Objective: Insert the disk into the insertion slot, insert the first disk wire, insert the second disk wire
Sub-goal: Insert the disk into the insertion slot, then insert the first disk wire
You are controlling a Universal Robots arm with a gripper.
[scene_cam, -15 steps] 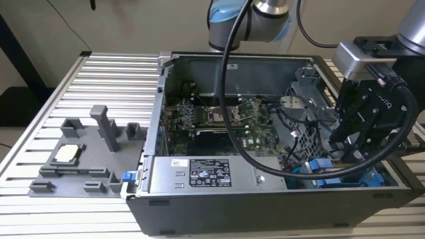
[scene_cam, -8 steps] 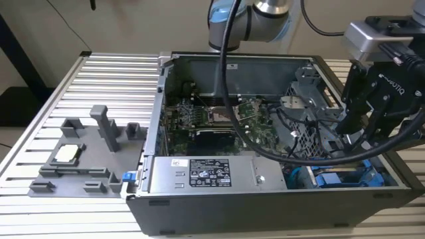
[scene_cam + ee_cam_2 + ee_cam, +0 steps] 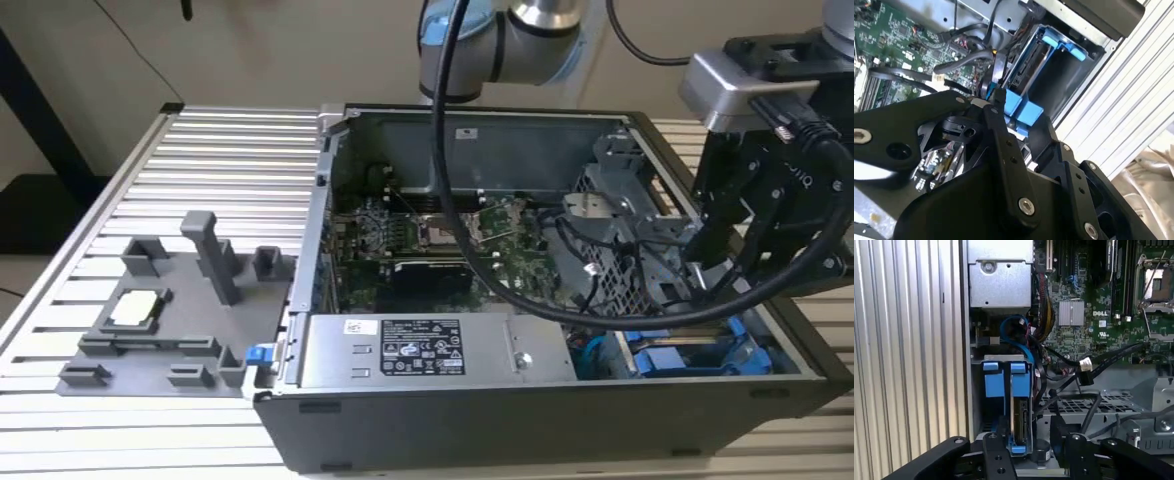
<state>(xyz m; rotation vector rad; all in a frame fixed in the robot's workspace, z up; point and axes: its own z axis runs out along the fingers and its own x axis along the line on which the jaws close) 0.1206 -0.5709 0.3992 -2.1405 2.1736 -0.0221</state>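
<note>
Hovering low at the near corner of the open computer case (image 3: pixel 534 420), on the exterior view's right, the gripper (image 3: pixel 1029 437) is seen directly over the drive bay. Its fingers (image 3: pixel 999 455) are held apart, one on each side of the end of the disk (image 3: pixel 1021 415). In the first wrist view a gap is left between the blue carrier and one finger, so nothing is clamped.

The disk is noted standing on edge inside the insertion slot (image 3: pixel 1079 402), with its blue end tabs level with the cage mouth. A second blue bracket (image 3: pixel 994 385) is seen just beside it in the same cage.

A black cable with a pale connector (image 3: pixel 1085 364) is seen lying loose above the cage's perforated wall, apart from the disk. A blue cable (image 3: pixel 1015 335) is looped between the cage and the silver box (image 3: pixel 427 350).

The motherboard (image 3: pixel 427 235) is exposed in the middle of the case. On the slatted table (image 3: pixel 200 150), a grey fixture plate (image 3: pixel 160 310) is placed beside the case, on the exterior view's left.
</note>
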